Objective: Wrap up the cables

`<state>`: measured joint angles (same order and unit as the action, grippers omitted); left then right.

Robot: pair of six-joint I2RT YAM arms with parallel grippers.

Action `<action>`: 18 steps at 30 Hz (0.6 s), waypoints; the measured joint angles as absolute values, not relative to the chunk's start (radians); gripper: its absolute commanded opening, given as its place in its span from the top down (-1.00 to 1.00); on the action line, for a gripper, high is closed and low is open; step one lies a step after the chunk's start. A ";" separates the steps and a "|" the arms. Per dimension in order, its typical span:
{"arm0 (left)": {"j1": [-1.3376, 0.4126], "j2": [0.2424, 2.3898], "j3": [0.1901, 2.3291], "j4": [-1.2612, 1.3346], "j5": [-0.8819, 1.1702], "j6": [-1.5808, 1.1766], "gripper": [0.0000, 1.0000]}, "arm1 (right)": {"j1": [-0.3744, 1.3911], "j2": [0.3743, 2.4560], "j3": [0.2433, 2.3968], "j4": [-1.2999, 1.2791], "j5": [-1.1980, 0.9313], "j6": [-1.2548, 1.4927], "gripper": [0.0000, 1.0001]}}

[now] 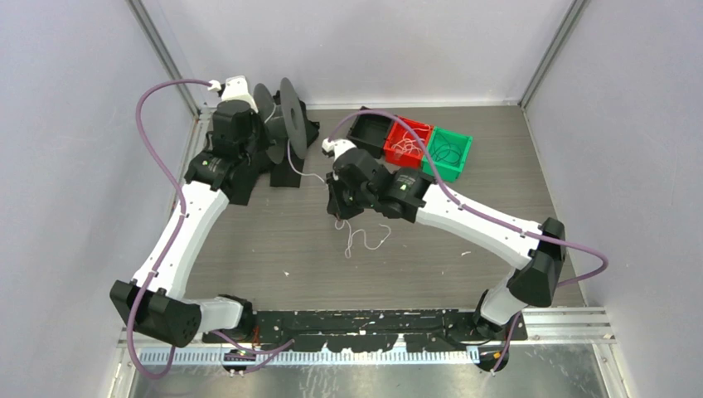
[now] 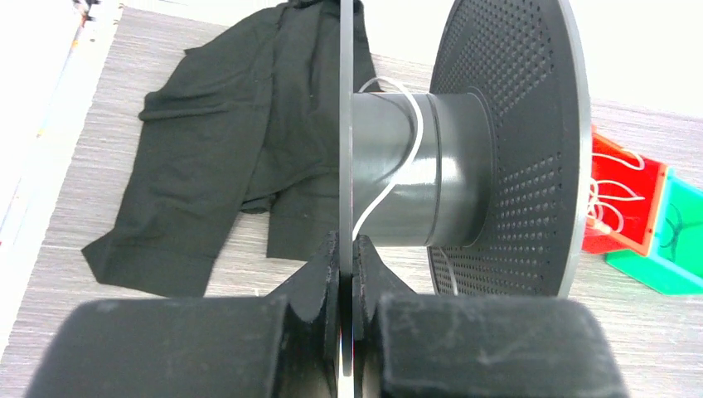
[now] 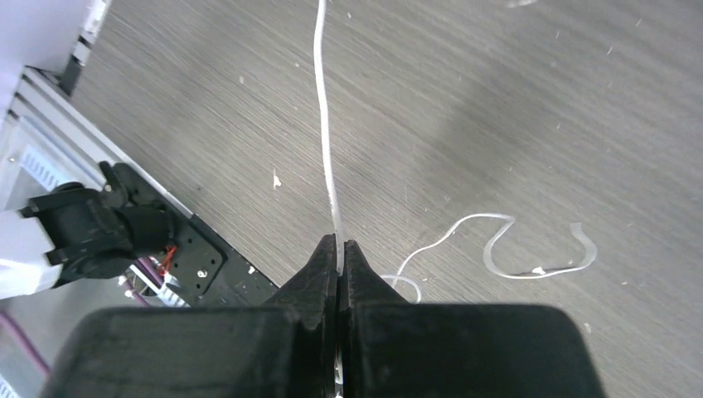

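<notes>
A thin white cable (image 1: 308,177) runs from the black spool (image 1: 288,116) to my right gripper (image 1: 334,199); its loose tail (image 1: 365,240) curls on the table below. In the right wrist view the right gripper (image 3: 340,246) is shut on the cable (image 3: 325,124), which runs slack away from the fingertips; the tail (image 3: 497,249) lies looped to the right. My left gripper (image 2: 347,249) is shut on the edge of the spool's thin flange (image 2: 346,124). The cable (image 2: 417,137) passes once over the grey spool core (image 2: 431,182). More white cables lie in the red bin (image 1: 408,143).
My left gripper holds the spool up at the back left. A black bin (image 1: 369,128), the red bin and a green bin (image 1: 448,153) holding thin dark wires stand in a row at the back. A black cloth (image 2: 215,157) lies behind the spool.
</notes>
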<state>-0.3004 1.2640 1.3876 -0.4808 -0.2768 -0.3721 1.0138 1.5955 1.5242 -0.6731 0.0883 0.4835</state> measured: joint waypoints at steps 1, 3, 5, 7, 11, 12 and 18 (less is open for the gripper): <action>-0.302 1.265 1.382 -0.473 -0.289 -0.364 0.99 | 1.018 1.588 1.553 -0.693 0.092 0.468 0.99; -0.306 1.269 1.362 -0.459 -0.316 -0.354 1.00 | 1.018 1.576 1.616 -0.725 0.101 0.438 0.99; -0.307 1.275 1.344 -0.459 -0.330 -0.340 0.99 | 1.018 1.565 1.665 -0.745 0.109 0.412 0.99; -0.307 1.285 1.328 -0.461 -0.340 -0.327 0.99 | 1.016 1.558 1.716 -0.767 0.117 0.387 0.99; -0.307 1.307 1.317 -0.462 -0.348 -0.302 0.99 | 1.012 1.544 1.792 -0.801 0.125 0.350 0.99; -0.307 1.310 1.315 -0.461 -0.349 -0.300 0.99 | 1.012 1.537 1.806 -0.806 0.126 0.342 0.99; -0.308 1.316 1.303 -0.461 -0.347 -0.298 0.99 | 1.012 1.513 1.841 -0.829 0.129 0.319 0.99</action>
<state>-0.3080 1.3159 1.3033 -0.4610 -0.3470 -0.2977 1.0122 1.5131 1.8408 -0.8288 0.1287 0.3191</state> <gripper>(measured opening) 0.038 0.028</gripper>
